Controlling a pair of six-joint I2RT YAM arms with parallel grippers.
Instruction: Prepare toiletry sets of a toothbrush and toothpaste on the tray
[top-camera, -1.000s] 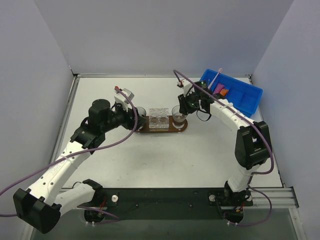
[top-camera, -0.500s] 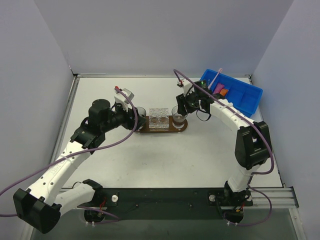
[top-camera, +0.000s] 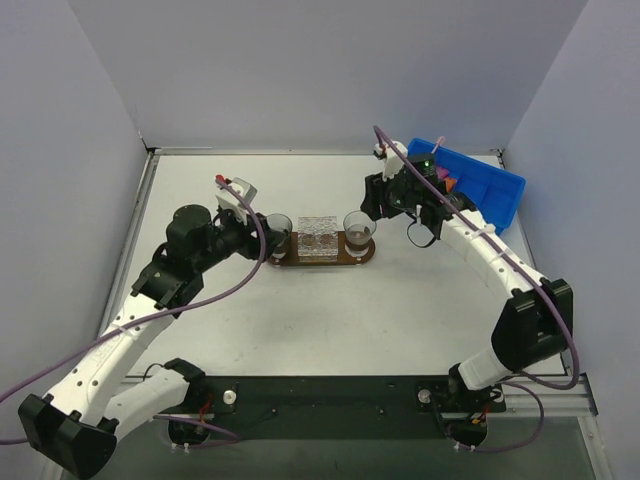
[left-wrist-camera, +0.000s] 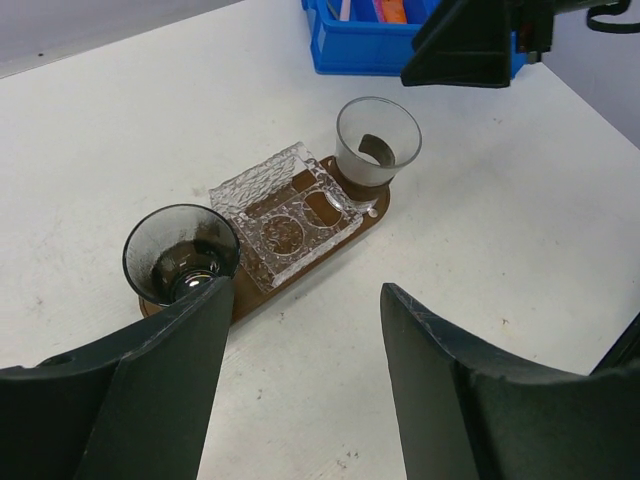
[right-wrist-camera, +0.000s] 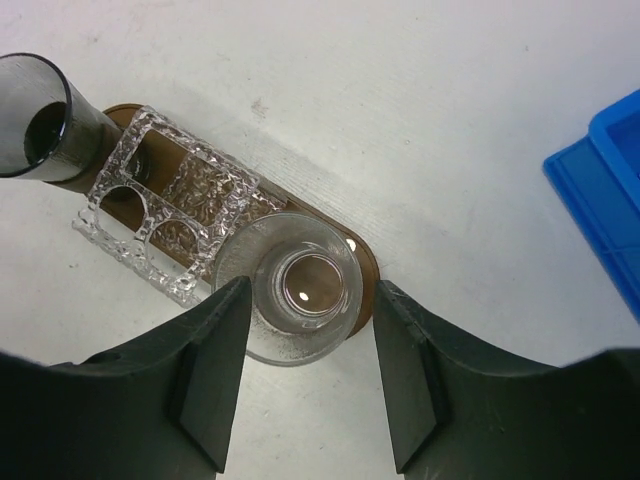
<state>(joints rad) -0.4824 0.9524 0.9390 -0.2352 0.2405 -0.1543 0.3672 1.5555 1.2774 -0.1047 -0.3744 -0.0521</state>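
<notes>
The dark-brown tray (top-camera: 362, 254) lies mid-table and carries a dark cup (top-camera: 279, 226), a clear textured holder (top-camera: 320, 237) and a clear cup (top-camera: 357, 226). My left gripper (top-camera: 262, 240) is open and empty, just left of the dark cup (left-wrist-camera: 180, 255). My right gripper (top-camera: 376, 203) is open and empty above the clear cup (right-wrist-camera: 300, 290), its fingers apart on either side. In the left wrist view the toothbrush (left-wrist-camera: 343, 8) and the orange toothpaste tube (left-wrist-camera: 392, 10) show in the blue bin (left-wrist-camera: 365, 50). The magenta tube shows beside the right arm.
The blue bin (top-camera: 490, 190) stands at the back right, partly under my right arm. Grey walls close in the table on three sides. In the right wrist view the bin's corner (right-wrist-camera: 600, 180) is at the right edge.
My right gripper has lifted off the clear cup. My left gripper has barely moved. Cups and tray have not moved.
</notes>
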